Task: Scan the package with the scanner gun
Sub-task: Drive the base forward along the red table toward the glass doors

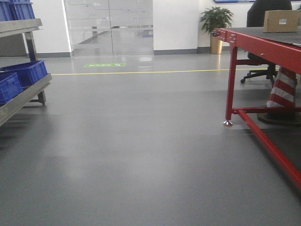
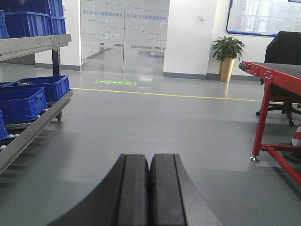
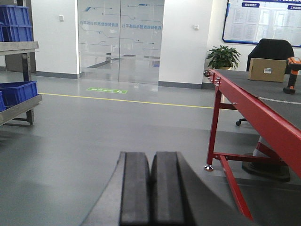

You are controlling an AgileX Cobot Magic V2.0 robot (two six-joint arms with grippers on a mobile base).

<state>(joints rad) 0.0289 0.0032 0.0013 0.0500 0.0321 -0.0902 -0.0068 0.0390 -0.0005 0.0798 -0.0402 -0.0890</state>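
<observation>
The package [image 3: 267, 69] is a tan cardboard box with a small white label, standing on the red-framed table [image 3: 254, 110] far off to the right; it also shows in the front view as the package [image 1: 281, 21]. The scanner gun [image 3: 291, 75], black and orange, stands upright on the same table to the right of the box. My left gripper [image 2: 150, 160] is shut, pads pressed together, held over bare floor. My right gripper [image 3: 150, 157] is shut too, empty, left of the table and well short of both objects.
A metal rack [image 1: 26, 92] with blue crates [image 1: 26, 73] lines the left side. A black office chair [image 3: 270, 52] and a potted plant [image 1: 216, 21] stand behind the table. A striped cone [image 1: 282, 89] sits under the table. Glass doors [image 1: 109, 26] close the far wall.
</observation>
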